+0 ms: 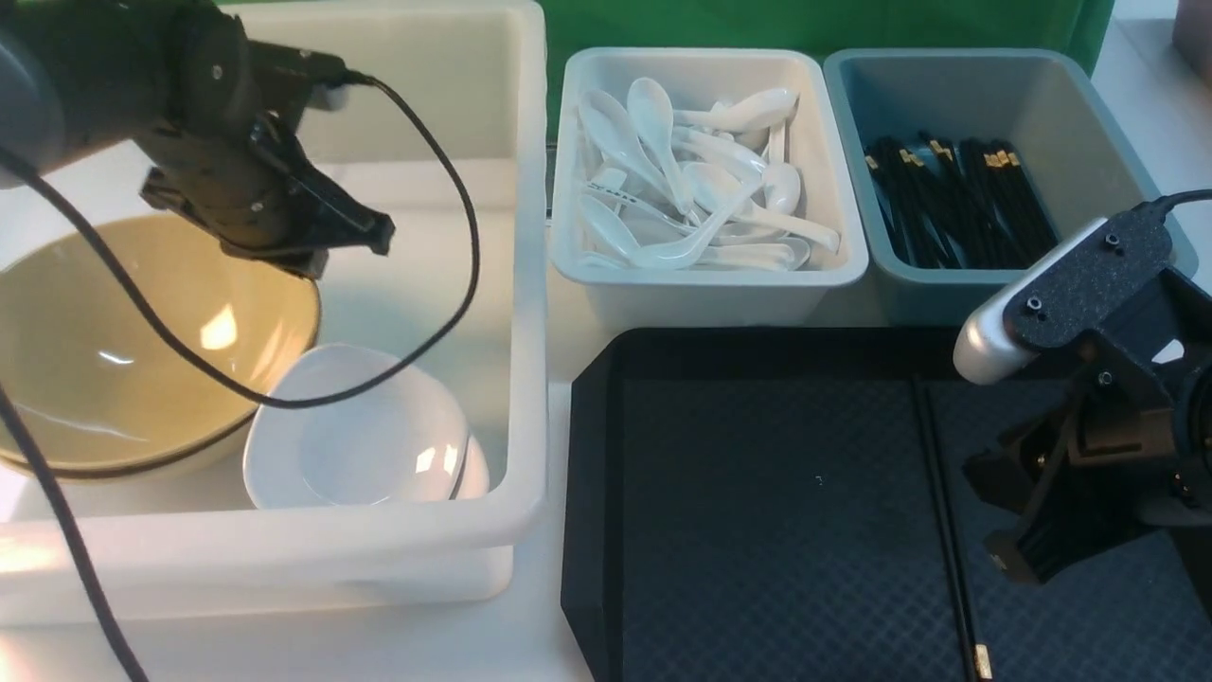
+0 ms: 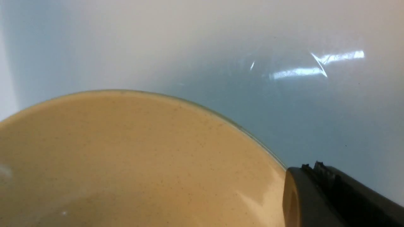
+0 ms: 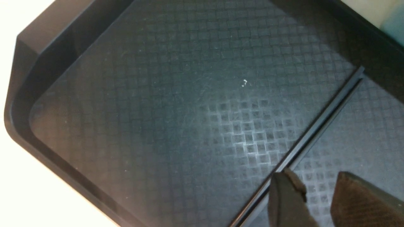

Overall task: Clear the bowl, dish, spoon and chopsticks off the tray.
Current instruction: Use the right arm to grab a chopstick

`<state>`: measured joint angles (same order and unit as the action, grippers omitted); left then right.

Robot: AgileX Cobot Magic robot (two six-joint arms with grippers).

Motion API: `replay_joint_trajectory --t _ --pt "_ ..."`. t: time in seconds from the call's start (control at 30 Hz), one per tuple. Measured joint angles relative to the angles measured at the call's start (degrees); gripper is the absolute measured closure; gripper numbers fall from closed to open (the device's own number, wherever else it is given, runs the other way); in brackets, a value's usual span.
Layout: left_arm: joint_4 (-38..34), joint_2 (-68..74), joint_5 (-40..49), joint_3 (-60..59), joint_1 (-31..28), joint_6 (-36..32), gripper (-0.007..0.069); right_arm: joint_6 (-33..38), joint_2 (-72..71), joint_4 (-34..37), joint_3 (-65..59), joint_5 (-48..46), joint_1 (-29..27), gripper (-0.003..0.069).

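Nearest, at the right: right tool [image 3: 315,186] well above the tray [image 1: 592,474], jaws partly apart, only bare tray floor between them, gripping nothing. Chopsticks [image 1: 942,511] flat on the tray, side by side, lengthwise from far rim towards near edge, gold mark at the near end. Below the tool, towards the outer side of one fingertip [image 3: 285,189], not between the jaws. Not touching that fingertip. Right arm in from the right edge, wrist camera uppermost, tool angled down and leftward.

Bowl [image 1: 114,360] and dish [image 1: 369,436] inside the large white bin [image 1: 530,284] left of the tray, dish just beside the bowl on the tray side. Left tool [image 1: 374,232] pinched to a point, empty, hanging above the bowl's rim. Left arm reaching in from the upper left, cable [image 1: 454,189] looping down over bowl and dish.

Behind the tray: white spoons [image 1: 691,180] heaped in a small white bin [image 1: 710,279], more black sticks [image 1: 956,199] in a grey-blue bin [image 1: 1089,114].
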<state>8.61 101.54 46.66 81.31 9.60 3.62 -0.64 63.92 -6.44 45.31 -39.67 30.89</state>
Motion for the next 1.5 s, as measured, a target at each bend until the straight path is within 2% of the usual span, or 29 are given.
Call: replay_joint_trajectory --t 0.3,0.57,0.83,0.93,1.07,1.17,1.27,1.4,1.5 --pt "-4.99 -3.24 3.11 0.0 1.86 -7.11 0.0633 -0.06 0.0 0.0 -0.06 0.97 0.0 0.0416" --pt "-6.52 1.14 8.18 -1.74 1.91 -7.84 0.0633 -0.06 0.0 0.0 -0.06 1.52 0.0 0.0416" --pt "-20.04 1.49 11.24 -1.85 1.91 -17.54 0.0632 -0.06 0.0 0.0 -0.06 2.14 0.0 0.0416" --pt "-21.28 0.99 10.29 -1.91 1.91 -18.48 0.0632 -0.35 0.0 0.0 -0.06 2.14 0.0 0.0416" --pt "-22.09 -2.46 9.93 -2.14 1.91 -18.85 0.0632 -5.16 0.06 -0.2 -0.06 -0.17 0.0 0.0416" --pt "-24.91 -10.59 9.99 -2.22 2.27 -19.21 0.0632 -9.05 2.28 -1.13 -0.06 -4.97 -1.77 0.0404" --pt "-26.95 -18.24 8.92 -3.46 3.99 -19.79 0.0632 -10.58 4.92 -1.31 -0.33 -5.61 -3.97 0.0375" --pt "-29.42 -33.59 2.89 -11.15 9.97 -21.21 0.0632 -14.18 10.82 -1.45 -0.64 -1.45 -7.49 0.0287" --pt "-30.04 -42.81 -1.69 -18.36 12.91 -21.41 0.0632 -15.04 15.08 0.14 0.06 1.87 -8.88 0.0251"
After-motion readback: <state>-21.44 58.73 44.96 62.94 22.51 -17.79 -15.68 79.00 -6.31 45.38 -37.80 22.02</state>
